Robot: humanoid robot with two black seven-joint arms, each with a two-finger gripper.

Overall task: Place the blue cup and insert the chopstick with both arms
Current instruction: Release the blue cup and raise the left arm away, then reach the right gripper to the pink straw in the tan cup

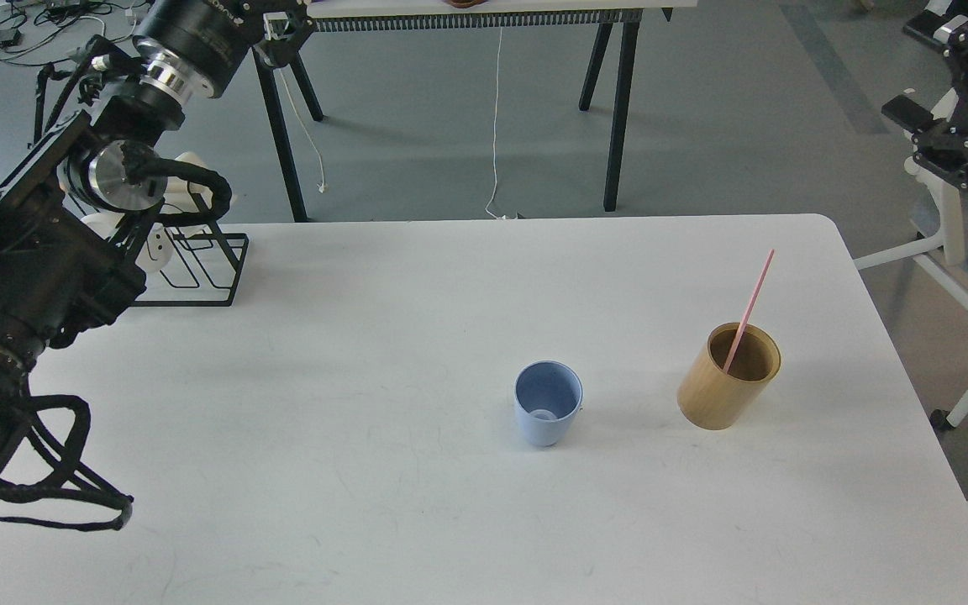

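Note:
The blue cup (548,413) stands upright and empty near the middle of the white table (366,504), free of both grippers. The pink chopstick (749,304) leans inside the tan cylinder holder (723,386), to the right of the cup. My left arm is raised high at the upper left. Its gripper (284,18) is cut off by the top edge, far from the cup, and its fingers cannot be told apart. My right arm enters at the upper right. Its gripper (912,126) is dark, off the table, and its state is unclear.
A black wire rack (198,273) with white mugs stands at the table's back left, partly hidden by my left arm. A white chair (959,235) stands beyond the table's right edge. A black-legged table (618,101) stands behind.

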